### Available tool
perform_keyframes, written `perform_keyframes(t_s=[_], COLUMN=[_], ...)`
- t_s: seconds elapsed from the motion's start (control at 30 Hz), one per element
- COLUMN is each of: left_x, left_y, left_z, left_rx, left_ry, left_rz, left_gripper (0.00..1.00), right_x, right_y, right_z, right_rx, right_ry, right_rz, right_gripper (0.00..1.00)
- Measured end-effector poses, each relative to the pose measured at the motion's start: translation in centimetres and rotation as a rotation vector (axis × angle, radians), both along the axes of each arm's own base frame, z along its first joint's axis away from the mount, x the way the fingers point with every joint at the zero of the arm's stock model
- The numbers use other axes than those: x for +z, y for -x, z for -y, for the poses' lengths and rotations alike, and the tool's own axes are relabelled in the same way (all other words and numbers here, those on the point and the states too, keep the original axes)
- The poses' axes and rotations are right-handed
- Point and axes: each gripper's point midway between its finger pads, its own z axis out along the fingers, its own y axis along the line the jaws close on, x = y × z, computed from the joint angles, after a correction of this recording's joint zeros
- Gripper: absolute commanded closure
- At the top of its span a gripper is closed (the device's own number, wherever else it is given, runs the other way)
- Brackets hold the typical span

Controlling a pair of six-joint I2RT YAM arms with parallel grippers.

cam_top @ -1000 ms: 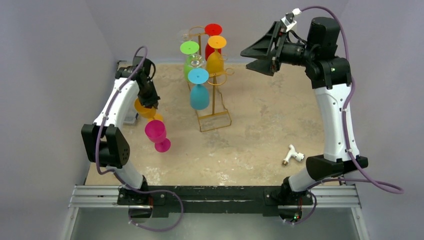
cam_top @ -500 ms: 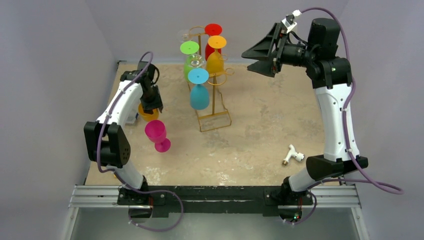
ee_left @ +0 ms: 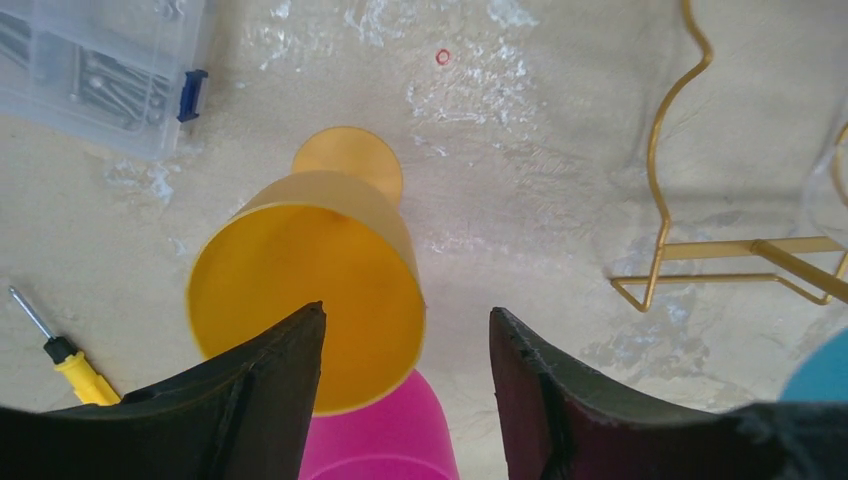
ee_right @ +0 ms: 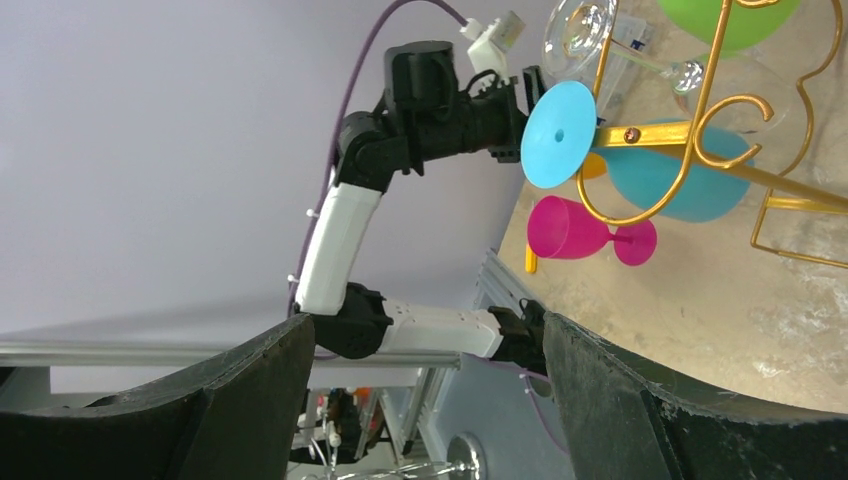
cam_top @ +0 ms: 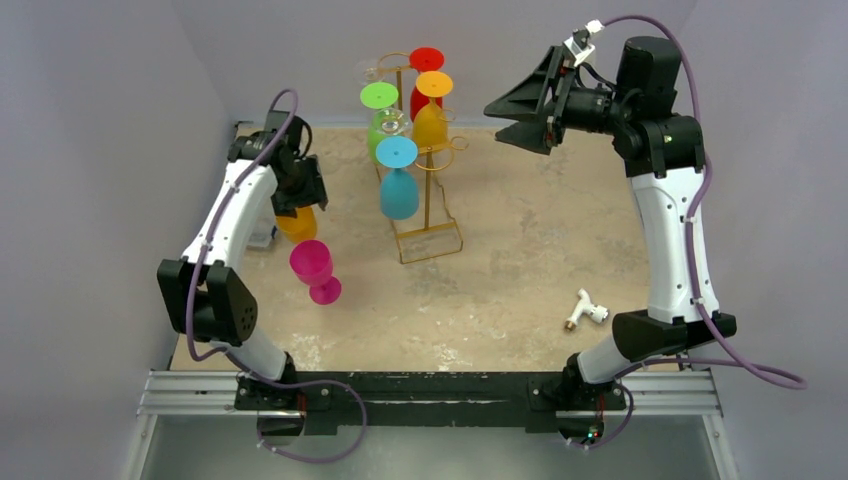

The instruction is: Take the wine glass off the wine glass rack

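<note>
The gold wine glass rack (cam_top: 428, 170) stands at the back middle, with red (cam_top: 427, 60), orange (cam_top: 433, 86), green (cam_top: 379, 96) and blue (cam_top: 398, 190) wine glasses hanging upside down from it. An orange-yellow wine glass (ee_left: 300, 290) stands upright on the table beside a pink glass (cam_top: 315, 268). My left gripper (ee_left: 405, 315) hovers open just above the orange-yellow glass's rim, gripping nothing. High at the right of the rack, my right gripper (cam_top: 510, 108) is open and empty. The right wrist view shows the blue glass (ee_right: 560, 133) on a gold hook (ee_right: 700, 130).
A clear plastic box of screws (ee_left: 100, 70) and a yellow-handled screwdriver (ee_left: 70, 365) lie left of the orange-yellow glass. A white T-fitting (cam_top: 585, 312) lies at the front right. The rack's wire base (ee_left: 720, 260) is to the right of the left gripper.
My left gripper has opened and let go of the orange-yellow glass, which now stands on the table, and has drawn up and back from it. The right arm barely moved.
</note>
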Motion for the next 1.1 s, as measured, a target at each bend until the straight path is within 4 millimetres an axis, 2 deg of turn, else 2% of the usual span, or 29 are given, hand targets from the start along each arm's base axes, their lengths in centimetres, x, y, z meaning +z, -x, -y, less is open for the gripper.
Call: perform_keyframes(t_s=[0.27, 0.37, 0.43, 0.6, 0.77, 1.1], left_x=[6.4, 7.9, 8.6, 10.8, 13.9, 20.2], left_y=[0.1, 0.6, 1.1, 2.1, 3.1, 4.7], left_z=[-0.6, -0.8, -0.9, -1.0, -0.9, 1.5], left_rx=[-0.013, -0.012, -0.01, -0.007, -0.005, -0.052], left_ry=[-0.016, -0.02, -0.021, -0.015, 0.009, 0.164], left_rz=[0.166, 0.201, 0.213, 0.255, 0.325, 0.497], left_gripper=[0.21, 0.07, 0.01, 0.0, 0.0, 0.03], right_x=[0.0, 0.0, 0.0, 0.0, 0.0, -0.4], right_y=[0.0, 0.0, 0.0, 0.0, 0.0, 0.0], right_z=[0.0, 0.0, 0.0, 0.0, 0.0, -0.1], right_rx=[0.0, 0.0, 0.0, -0.001, -0.001, -0.012], right_ry=[0.0, 0.0, 0.0, 0.0, -0.001, -0.036], right_rz=[-0.001, 0.0, 0.0, -0.001, -0.003, -0.037], right_gripper=[0.17, 0.17, 0.17, 0.17, 0.16, 0.17])
